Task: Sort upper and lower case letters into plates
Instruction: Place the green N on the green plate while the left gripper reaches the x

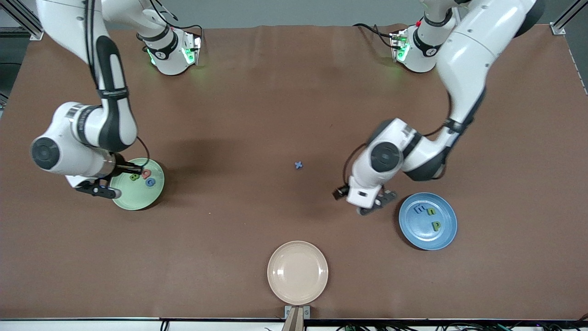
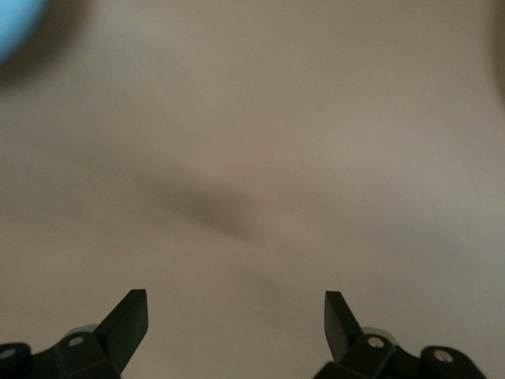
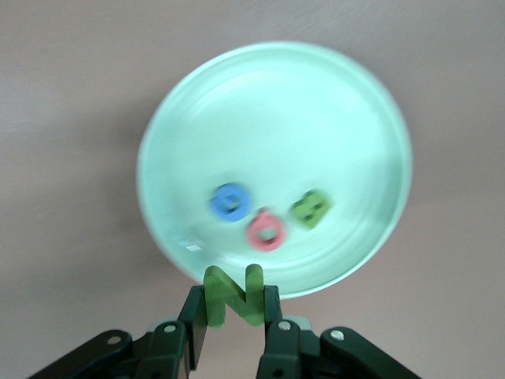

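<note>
A brown tabletop [image 1: 257, 101] carries a mint green plate [image 1: 138, 198] toward the right arm's end, a blue plate [image 1: 443, 232] toward the left arm's, a cream-beige plate [image 1: 297, 272] nearest the camera, and a small blue letter [image 1: 299, 164] mid-table.

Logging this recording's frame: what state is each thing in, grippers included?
Left gripper: open, empty, beside the blue plate.
Right gripper: shut on green N, over green plate.
Green plate: holds three letters.
Blue plate: holds three letters.
Beige plate: empty.
Blue letter: loose mid-table.
</note>
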Robot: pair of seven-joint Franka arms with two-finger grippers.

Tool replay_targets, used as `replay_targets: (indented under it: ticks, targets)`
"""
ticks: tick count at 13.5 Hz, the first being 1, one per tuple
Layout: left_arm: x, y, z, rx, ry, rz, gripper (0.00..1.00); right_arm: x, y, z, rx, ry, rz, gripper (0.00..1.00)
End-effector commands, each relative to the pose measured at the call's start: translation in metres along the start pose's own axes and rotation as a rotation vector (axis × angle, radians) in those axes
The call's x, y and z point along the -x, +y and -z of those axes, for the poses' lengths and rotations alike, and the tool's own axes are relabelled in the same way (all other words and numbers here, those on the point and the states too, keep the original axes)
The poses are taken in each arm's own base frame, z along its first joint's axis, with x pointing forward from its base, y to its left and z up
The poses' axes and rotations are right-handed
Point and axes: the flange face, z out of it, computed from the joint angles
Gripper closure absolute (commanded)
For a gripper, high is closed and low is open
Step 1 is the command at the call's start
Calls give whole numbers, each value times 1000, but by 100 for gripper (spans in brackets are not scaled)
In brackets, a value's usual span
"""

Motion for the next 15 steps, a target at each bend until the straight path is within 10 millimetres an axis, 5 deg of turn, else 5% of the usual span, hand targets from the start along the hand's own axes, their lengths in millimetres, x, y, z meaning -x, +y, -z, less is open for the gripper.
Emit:
replay_targets:
  ticks: [1,6,15]
  targets:
    - [58,19,-12,-24,18,-9,12,-9,24,-12,18,18,87,86]
    - [149,49,-35,11,23,3,20,-20,42,-51,-64,18,99,86]
    - [160,60,-71,60,68,-8,36,-34,35,-76,-85,107,31,82]
